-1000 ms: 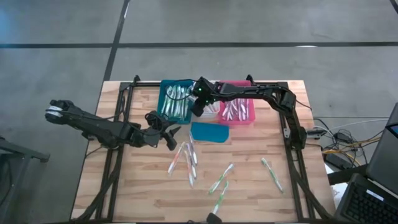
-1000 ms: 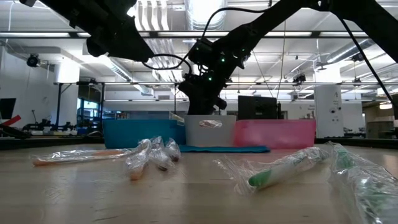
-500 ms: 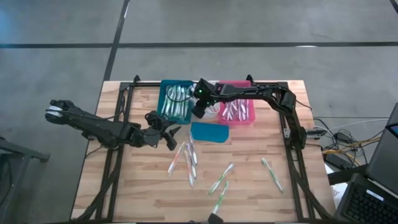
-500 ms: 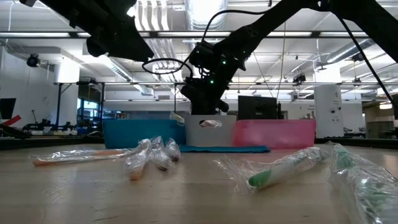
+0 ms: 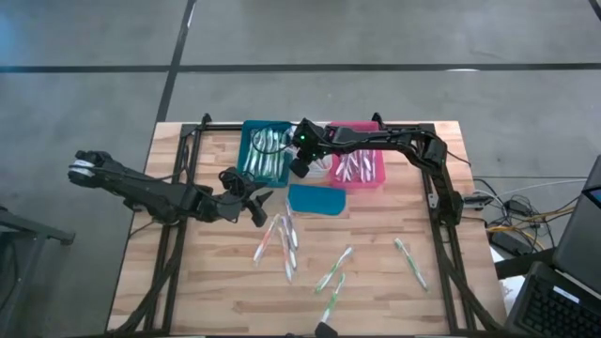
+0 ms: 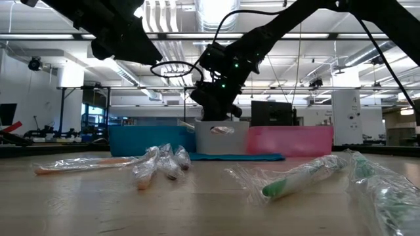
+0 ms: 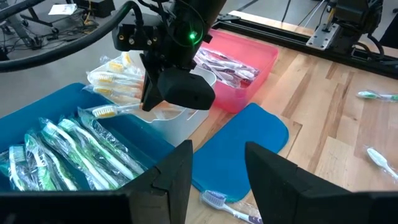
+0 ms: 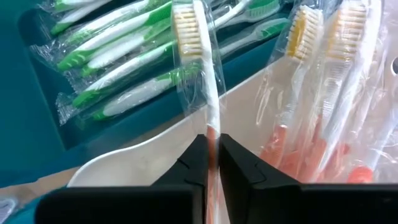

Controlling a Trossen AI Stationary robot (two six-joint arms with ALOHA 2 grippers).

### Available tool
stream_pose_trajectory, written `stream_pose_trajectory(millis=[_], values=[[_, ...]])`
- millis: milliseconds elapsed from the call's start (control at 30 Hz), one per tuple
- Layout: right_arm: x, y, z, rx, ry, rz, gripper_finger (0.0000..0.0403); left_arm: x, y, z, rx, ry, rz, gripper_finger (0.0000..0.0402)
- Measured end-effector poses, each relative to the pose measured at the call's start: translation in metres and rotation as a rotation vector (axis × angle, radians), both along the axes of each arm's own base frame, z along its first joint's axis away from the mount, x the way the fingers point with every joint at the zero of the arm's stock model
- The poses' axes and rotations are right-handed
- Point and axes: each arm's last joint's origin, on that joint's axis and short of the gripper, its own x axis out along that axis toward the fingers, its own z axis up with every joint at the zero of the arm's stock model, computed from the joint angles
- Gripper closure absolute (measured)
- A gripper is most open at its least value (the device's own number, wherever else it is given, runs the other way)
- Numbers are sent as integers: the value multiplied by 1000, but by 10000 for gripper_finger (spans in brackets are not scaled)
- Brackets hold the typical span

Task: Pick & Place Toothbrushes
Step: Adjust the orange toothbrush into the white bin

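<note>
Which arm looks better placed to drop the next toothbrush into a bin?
The right. Its gripper is already shut on a wrapped toothbrush above the white bin. The left gripper hangs open and empty beside the bins.

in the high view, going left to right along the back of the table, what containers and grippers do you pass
blue bin of green toothbrushes → right gripper, shut on a wrapped toothbrush, over the white bin → pink bin. The left gripper waits open, nearer the front, left of the teal lid.
</note>
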Motion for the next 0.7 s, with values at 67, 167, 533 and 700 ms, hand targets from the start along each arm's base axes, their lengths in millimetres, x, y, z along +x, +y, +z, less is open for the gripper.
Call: stream_pose_trajectory(millis=[67, 167, 533, 700], values=[[0, 0, 2, 0, -2, 0, 387, 0, 0, 0, 0, 0, 0, 250], [-1, 1, 6, 1, -13, -1, 389, 0, 0, 0, 0, 0, 0, 250], [-7, 5, 38, 14, -100, -21, 391, 0, 0, 0, 2, 2, 0, 250], [-8, 6, 43, 43, -125, -57, 391, 0, 0, 0, 2, 2, -1, 250]])
